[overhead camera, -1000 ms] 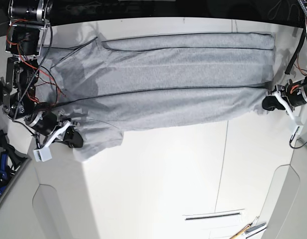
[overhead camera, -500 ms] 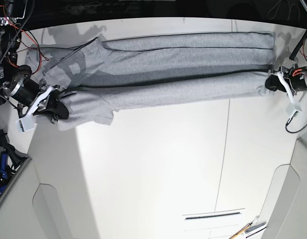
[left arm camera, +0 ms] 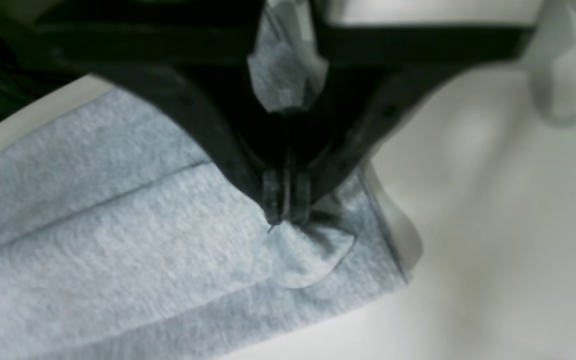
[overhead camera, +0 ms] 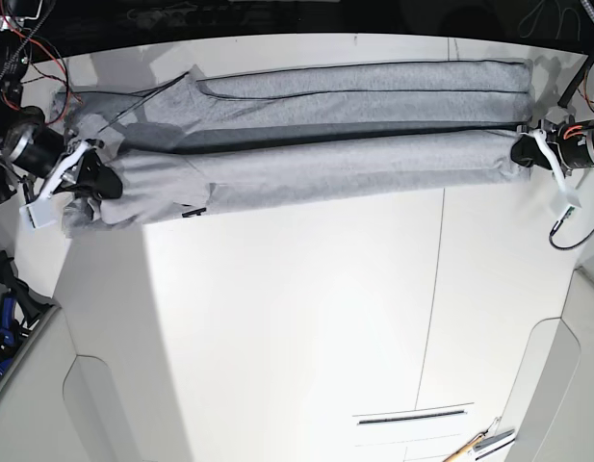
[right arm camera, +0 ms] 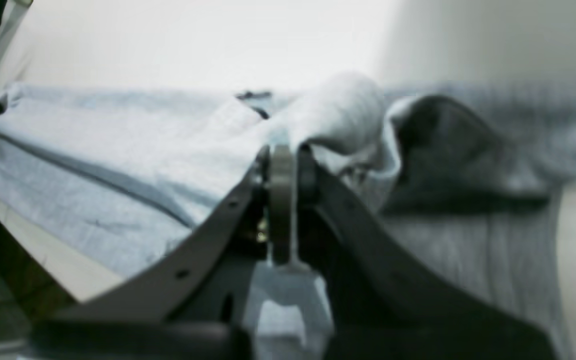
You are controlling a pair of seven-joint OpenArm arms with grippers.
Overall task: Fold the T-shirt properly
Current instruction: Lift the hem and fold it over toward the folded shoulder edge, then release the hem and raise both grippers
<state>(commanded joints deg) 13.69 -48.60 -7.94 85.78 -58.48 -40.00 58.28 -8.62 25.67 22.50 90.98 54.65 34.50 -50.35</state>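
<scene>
Plainly stretched across the far part of the white table (overhead camera: 297, 318), from about 10 o'clock through 12 to 2 o'clock in the base view: the grey T-shirt (overhead camera: 354, 106). Lying there as a long, wide strip, with layers one upon another and long creases running from side to side. Gripped at both ends of the near layer. At 2 o'clock, clenched on the cloth with the left gripper (overhead camera: 524, 152), fingertips (left arm camera: 300, 200) pressed nearly together. Bunched just under those tips in the left wrist view, with a small rounded flap at 5 o'clock from them and a lower layer spreading out beyond it.

At 10 o'clock, pinched just as firmly with the right gripper (overhead camera: 112, 185), and puffed up into a loose roll at its tips in the right wrist view. Opened beside that roll, towards 2 o'clock, into a shadowed hollow of fabric. Marked near the strip's lower edge with a small bit of black print (overhead camera: 193, 212), at about 10 o'clock in the base view; too little to read. Resting down at 5 o'clock, well apart from the cloth, near the table's lower edge: a pencil (overhead camera: 465, 449).
</scene>
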